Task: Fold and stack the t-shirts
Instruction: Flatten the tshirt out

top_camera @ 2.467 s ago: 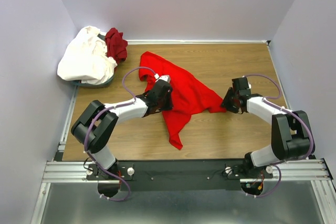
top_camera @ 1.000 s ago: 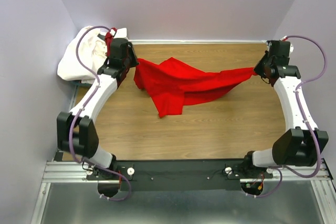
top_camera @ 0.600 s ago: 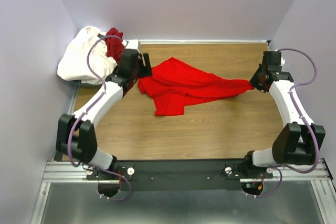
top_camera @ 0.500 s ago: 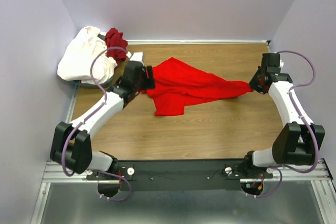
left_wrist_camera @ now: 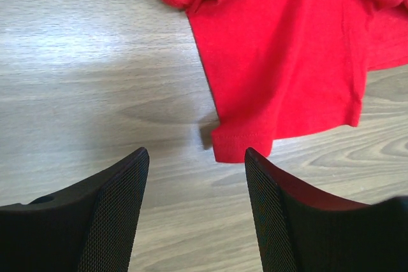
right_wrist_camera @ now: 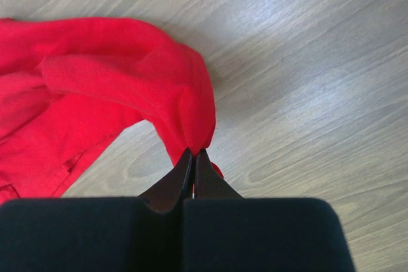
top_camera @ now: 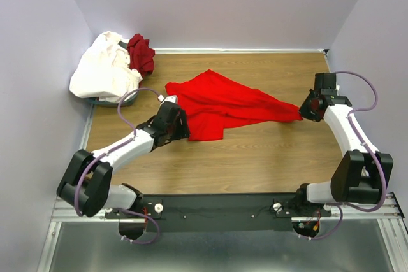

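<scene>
The bright red t-shirt [top_camera: 229,103] lies crumpled across the middle of the wooden table. My right gripper [top_camera: 303,107] is shut on its right end, and the wrist view shows the jaws [right_wrist_camera: 193,152] pinching a fold of red cloth [right_wrist_camera: 115,74]. My left gripper [top_camera: 180,128] hovers open at the shirt's near-left corner, holding nothing. In its wrist view a hemmed corner of the red shirt [left_wrist_camera: 242,148] lies just beyond the open gripper [left_wrist_camera: 194,157]. The white t-shirt [top_camera: 105,71] and the maroon t-shirt [top_camera: 140,53] are heaped at the far left corner.
A dark bin rim [top_camera: 118,101] shows under the white heap. Purple walls close in the table on the left, back and right. Bare wood [top_camera: 255,157] lies between the red shirt and the arm bases.
My left gripper has opened, let go of the red shirt's left end, and swung back toward the near side. The shirt has dropped flat. My right gripper has moved slightly nearer, still gripping.
</scene>
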`<control>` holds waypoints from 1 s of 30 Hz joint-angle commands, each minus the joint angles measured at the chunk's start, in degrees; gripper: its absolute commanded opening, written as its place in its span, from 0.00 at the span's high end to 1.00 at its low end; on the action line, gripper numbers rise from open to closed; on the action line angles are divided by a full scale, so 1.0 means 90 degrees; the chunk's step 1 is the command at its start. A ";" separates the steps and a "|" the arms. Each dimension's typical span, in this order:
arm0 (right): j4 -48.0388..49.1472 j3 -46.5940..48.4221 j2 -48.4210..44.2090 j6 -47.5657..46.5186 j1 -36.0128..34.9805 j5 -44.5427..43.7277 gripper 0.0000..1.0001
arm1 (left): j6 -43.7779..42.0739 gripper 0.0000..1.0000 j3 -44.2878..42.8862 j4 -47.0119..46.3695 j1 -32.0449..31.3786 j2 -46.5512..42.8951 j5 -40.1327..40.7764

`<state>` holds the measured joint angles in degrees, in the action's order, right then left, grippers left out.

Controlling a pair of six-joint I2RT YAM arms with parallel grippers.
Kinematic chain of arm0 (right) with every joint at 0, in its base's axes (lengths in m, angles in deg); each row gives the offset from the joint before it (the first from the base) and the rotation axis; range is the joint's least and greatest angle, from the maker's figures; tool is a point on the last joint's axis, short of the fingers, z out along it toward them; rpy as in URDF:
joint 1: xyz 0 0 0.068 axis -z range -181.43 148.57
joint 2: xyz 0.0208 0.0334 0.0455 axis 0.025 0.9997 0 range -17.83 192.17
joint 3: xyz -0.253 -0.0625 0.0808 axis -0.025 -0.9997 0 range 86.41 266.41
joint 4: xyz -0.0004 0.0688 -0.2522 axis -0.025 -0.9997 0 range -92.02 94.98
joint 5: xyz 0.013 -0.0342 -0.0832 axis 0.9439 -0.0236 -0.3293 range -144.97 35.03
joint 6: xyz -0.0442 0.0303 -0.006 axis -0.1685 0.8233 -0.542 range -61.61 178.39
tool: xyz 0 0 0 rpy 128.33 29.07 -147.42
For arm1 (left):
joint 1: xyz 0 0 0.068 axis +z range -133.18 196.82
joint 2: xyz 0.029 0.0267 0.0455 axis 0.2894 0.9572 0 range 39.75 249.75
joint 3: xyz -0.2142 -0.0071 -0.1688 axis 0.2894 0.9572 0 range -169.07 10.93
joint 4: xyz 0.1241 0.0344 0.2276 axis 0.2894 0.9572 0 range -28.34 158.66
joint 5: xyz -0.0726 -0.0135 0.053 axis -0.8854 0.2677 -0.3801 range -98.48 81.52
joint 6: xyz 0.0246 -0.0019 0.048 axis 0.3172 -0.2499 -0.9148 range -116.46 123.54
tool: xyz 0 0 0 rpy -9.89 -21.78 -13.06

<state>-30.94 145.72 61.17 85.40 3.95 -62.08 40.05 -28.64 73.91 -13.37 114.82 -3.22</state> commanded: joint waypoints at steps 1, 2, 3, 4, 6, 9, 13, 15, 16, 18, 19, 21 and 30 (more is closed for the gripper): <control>0.0163 -0.0125 -0.0155 0.0076 0.0046 0.0244 1.00 | 0.0064 0.31 -0.0027 -0.0364 -0.0082 0.0418 -0.0174; 0.0163 -0.0125 -0.0165 0.0056 0.0046 0.0244 0.99 | 0.0055 0.31 -0.0008 -0.0452 -0.0102 0.0487 -0.0203; 0.0173 -0.0144 -0.0174 0.0047 0.0036 0.0253 0.99 | 0.0035 0.33 -0.0017 -0.0637 -0.0112 0.0574 -0.0242; 0.0192 -0.0135 -0.0174 0.0008 0.0046 0.0253 0.99 | -0.0004 0.33 -0.0046 -0.0687 -0.0141 0.0788 -0.0252; 0.0192 -0.0096 -0.0155 -0.0022 0.0046 0.0263 0.99 | -0.0159 0.35 -0.0240 -0.0688 -0.0190 0.1062 -0.0271; 0.0183 0.0050 -0.0135 -0.0100 0.0046 0.0292 0.99 | -0.0229 0.36 -0.0486 -0.0629 -0.0385 0.1511 -0.0320; 0.0183 0.0119 -0.0126 -0.0100 0.0036 0.0322 0.99 | -0.0141 0.36 -0.0603 -0.0590 -0.0648 0.1571 -0.0311; 0.0183 0.0148 -0.0116 -0.0090 0.0046 0.0341 0.99 | -0.0073 0.36 -0.0594 -0.0580 -0.0736 0.1600 -0.0330; 0.0183 0.0168 -0.0106 -0.0090 0.0046 0.0341 0.99 | -0.0063 0.36 -0.0574 -0.0570 -0.0766 0.1620 -0.0330; 0.0183 0.0187 -0.0067 -0.0100 0.0036 0.0361 0.99 | -0.0043 0.36 -0.0545 -0.0551 -0.0815 0.1669 -0.0301; 0.0183 0.0187 -0.0067 -0.0110 0.0046 0.0351 0.99 | -0.0034 0.36 -0.0535 -0.0551 -0.0825 0.1669 -0.0301; 0.0183 0.0236 -0.0048 -0.0110 0.0046 0.0351 1.00 | 0.0006 0.40 -0.0496 -0.0541 -0.0854 0.1679 -0.0340; 0.0183 0.0285 0.0001 -0.0100 0.0046 0.0419 0.99 | 0.0025 0.51 -0.0583 -0.0590 -0.0922 0.2068 -0.0330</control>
<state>-29.85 146.58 61.02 85.29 3.95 -59.72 40.00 -33.69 67.24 -21.16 130.06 -5.41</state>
